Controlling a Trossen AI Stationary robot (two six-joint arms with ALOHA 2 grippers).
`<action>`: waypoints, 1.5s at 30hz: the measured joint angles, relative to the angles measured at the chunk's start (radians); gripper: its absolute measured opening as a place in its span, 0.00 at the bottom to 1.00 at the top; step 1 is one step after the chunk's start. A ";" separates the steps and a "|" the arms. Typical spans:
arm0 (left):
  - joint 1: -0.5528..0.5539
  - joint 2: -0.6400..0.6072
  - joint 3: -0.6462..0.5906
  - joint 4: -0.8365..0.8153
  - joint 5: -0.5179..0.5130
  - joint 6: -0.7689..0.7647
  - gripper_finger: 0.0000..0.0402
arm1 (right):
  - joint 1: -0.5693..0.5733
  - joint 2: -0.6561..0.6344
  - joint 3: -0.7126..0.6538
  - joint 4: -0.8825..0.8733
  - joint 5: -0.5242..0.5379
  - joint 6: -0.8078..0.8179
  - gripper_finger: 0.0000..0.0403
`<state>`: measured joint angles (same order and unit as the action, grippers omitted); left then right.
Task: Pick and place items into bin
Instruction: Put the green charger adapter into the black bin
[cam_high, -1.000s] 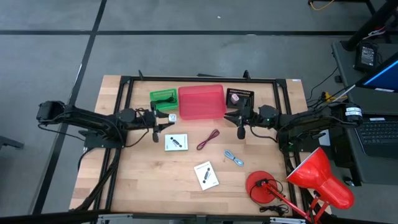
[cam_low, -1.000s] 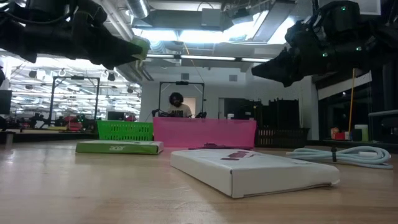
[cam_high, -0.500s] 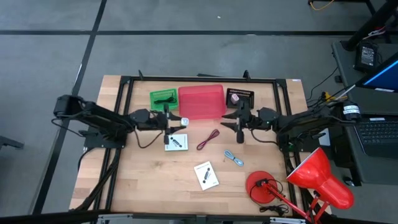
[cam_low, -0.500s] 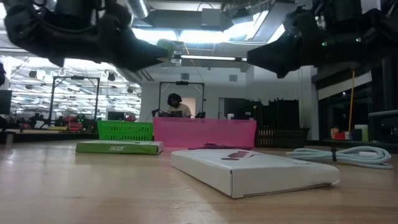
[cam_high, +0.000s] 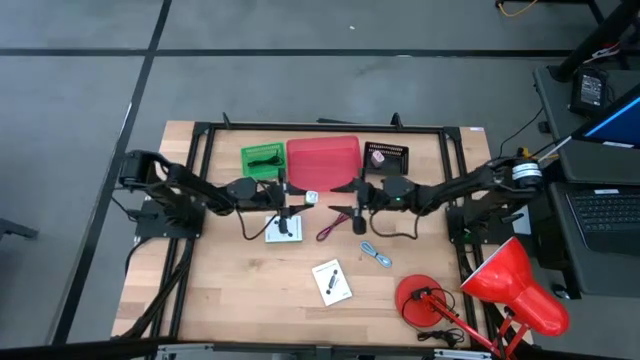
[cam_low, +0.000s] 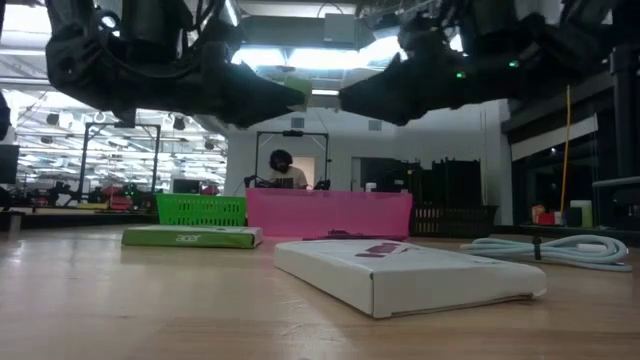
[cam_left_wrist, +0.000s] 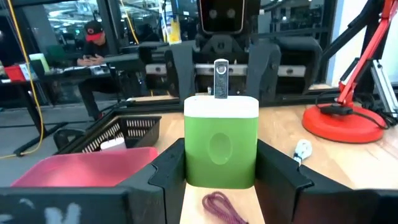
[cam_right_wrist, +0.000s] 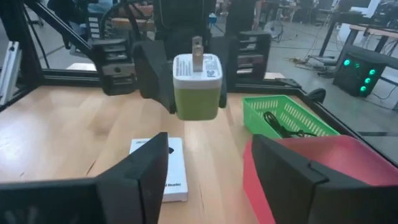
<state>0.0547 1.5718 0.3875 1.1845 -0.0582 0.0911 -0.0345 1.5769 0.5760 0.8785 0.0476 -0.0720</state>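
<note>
A green block with a white top sits between dark fingers. The bins are red-pink, bright green and black mesh. Both cards are white with a black mark; the cords look dark red and pale blue.

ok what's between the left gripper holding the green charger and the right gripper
Only air. In the high view the green charger in the left gripper faces the open right gripper across a gap; the red cord lies on the table below.
</note>
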 joint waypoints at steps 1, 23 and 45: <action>0.000 0.008 0.005 0.008 0.000 0.000 0.36 | 0.000 0.016 0.014 -0.001 0.000 -0.001 0.55; -0.009 0.024 0.016 0.011 0.057 -0.060 0.36 | 0.023 0.081 0.089 0.031 -0.024 -0.010 0.64; -0.036 0.024 0.077 -0.089 0.047 -0.044 0.36 | 0.040 0.081 0.096 0.044 -0.026 -0.008 0.64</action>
<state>0.0185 1.5959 0.4643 1.0955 -0.0116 0.0474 0.0055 1.6581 0.6724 0.9230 0.0212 -0.0799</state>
